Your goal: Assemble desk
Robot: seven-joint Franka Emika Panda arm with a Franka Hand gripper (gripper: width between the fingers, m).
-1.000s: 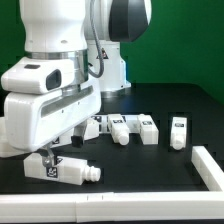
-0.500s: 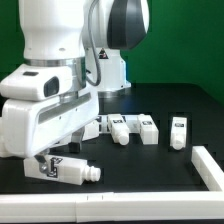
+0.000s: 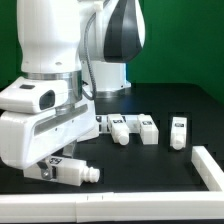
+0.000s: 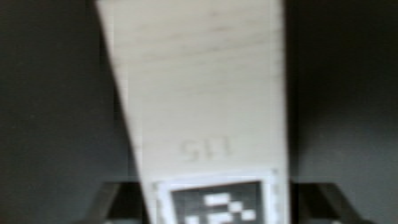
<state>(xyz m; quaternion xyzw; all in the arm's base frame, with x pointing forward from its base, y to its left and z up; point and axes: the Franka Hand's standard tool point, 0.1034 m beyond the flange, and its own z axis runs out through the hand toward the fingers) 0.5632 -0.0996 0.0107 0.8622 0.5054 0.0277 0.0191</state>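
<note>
Leg (image 3: 70, 172), lying flat directly beneath gripper (image 3: 47, 166); jaws straddle its tagged middle, contact not discernible. Judged light, rigid, smooth plastic: best gripped across 2 flat opposite faces, near mid-length.

White leg (image 4: 192, 90), black-and-white tag (image 4: 222, 203)

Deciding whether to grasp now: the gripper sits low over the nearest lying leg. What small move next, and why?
Probably close the gripper on the leg. In the wrist view the leg runs between the fingers at its tagged middle, and outside it lies flat on the table. Whether they already touch it is unclear.
</note>
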